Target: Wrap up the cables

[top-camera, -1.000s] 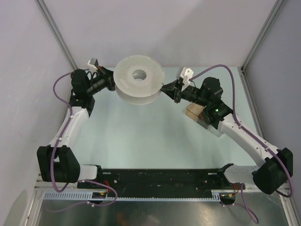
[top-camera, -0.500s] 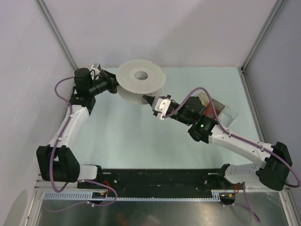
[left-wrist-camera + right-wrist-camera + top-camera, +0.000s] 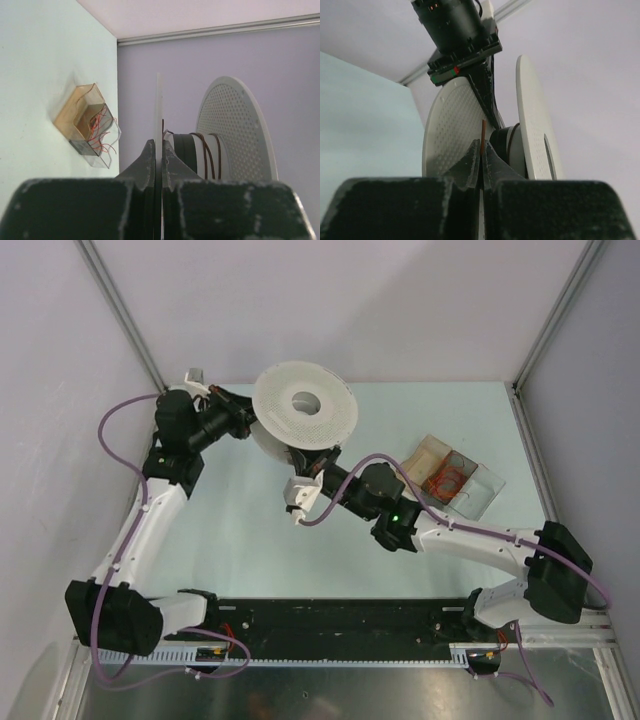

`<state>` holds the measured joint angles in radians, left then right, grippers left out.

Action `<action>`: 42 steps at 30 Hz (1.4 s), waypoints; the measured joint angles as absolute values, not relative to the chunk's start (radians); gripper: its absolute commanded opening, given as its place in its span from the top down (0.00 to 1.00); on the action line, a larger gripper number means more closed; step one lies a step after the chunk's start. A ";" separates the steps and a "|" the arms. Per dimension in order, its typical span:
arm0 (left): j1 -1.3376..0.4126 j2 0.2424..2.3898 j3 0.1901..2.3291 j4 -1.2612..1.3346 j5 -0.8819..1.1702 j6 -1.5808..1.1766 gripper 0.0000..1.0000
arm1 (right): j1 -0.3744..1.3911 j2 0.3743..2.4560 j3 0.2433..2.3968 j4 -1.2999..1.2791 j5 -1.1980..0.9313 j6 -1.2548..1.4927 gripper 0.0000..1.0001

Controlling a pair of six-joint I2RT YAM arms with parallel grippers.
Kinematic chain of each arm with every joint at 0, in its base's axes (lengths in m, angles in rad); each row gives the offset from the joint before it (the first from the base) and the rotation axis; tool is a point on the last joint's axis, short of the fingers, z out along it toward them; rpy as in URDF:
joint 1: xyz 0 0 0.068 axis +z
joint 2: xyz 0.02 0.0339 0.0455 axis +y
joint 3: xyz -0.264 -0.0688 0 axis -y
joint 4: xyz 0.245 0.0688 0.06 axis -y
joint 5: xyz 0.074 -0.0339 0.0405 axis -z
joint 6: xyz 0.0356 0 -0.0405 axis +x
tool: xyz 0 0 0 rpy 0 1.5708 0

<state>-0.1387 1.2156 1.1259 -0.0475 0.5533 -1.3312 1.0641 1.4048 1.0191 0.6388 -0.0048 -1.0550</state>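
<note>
The white perforated spool (image 3: 305, 415) is held tilted above the table at the back. My left gripper (image 3: 247, 418) is shut on the thin edge of one spool flange (image 3: 159, 115), its jaws (image 3: 158, 146) pressed flat on it. The thin dark brown cable (image 3: 206, 156) makes a few turns round the spool's hub. My right gripper (image 3: 322, 462) is just in front of and below the spool. It is shut on the cable's end (image 3: 483, 131), which sticks up between its jaws (image 3: 481, 145) close to the hub, between the two flanges (image 3: 535, 130).
A clear plastic tray (image 3: 455, 480) with a small orange-red wire coil sits on the table at the right; it also shows in the left wrist view (image 3: 90, 125). The left wrist body (image 3: 460, 30) is to the left of the spool. Walls close the back and both sides.
My right arm has swung from the spool's right side round to its front, carrying the cable end leftwards. The spool has tilted a little. The tray, once covered by the arm, now shows.
</note>
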 measured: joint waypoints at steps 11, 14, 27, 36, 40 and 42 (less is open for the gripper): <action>-0.190 1.153 1.046 -0.064 0.358 -1.258 1.00 | 1.088 1.529 1.015 0.761 0.123 -1.277 1.00; -0.201 1.139 1.014 -0.064 0.307 -1.258 1.00 | 1.088 1.558 1.012 0.770 0.142 -1.311 1.00; -0.219 1.105 0.937 -0.022 0.176 -1.229 1.00 | 1.080 1.669 1.012 0.867 0.167 -1.393 1.00; -0.219 1.121 0.881 0.036 0.108 -1.231 1.00 | 1.037 1.750 1.012 0.941 0.103 -1.438 1.00; -0.227 1.131 0.870 0.053 0.083 -1.231 1.00 | 1.023 1.763 1.012 0.949 0.080 -1.444 1.00; -0.229 1.131 0.865 0.066 0.080 -1.231 1.00 | 1.019 1.763 1.012 0.949 0.074 -1.449 1.00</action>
